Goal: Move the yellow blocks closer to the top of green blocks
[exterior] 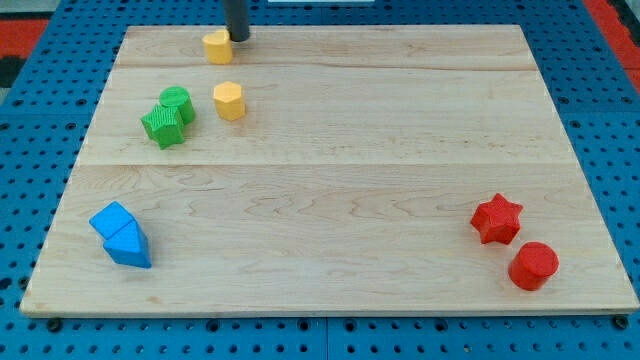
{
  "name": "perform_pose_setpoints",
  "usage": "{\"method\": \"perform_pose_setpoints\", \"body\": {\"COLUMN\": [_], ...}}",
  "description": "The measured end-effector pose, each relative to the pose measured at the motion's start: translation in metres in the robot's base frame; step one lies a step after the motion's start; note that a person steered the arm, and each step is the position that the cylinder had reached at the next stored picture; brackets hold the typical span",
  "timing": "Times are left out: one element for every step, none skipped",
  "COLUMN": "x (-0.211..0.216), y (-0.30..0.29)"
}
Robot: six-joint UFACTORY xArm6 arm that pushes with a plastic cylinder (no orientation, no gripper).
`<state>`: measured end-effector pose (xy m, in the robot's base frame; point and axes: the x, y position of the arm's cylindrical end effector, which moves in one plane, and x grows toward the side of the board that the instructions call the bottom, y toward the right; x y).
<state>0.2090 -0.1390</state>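
No jaws here: the arm ends in a plain rod, and my tip (pixel 238 38) sits at the view's top edge of the wooden board (pixel 330 200), touching the right side of the upper yellow block (pixel 217 46). The green star (pixel 163 125) and green cylinder (pixel 178 103) touch each other at the view's left, with the yellow hexagonal block (pixel 229 101) just right of them. Bottom left lie two touching blue blocks (pixel 120 235); bottom right, a red star (pixel 497 219) and red cylinder (pixel 533 265).

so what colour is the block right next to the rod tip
Yellow: the yellow block sits at my tip's left, seen in the camera view.
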Motion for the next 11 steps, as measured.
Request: {"method": "perform_pose_setpoints", "body": {"x": [0.005,0.029,0.029,0.011,0.033,0.088,0.148,0.179,0.147,0.132,0.163], "y": [0.01,0.047,0.017,-0.016,-0.002,0.045,0.091,0.089,0.067,0.035,0.041]}}
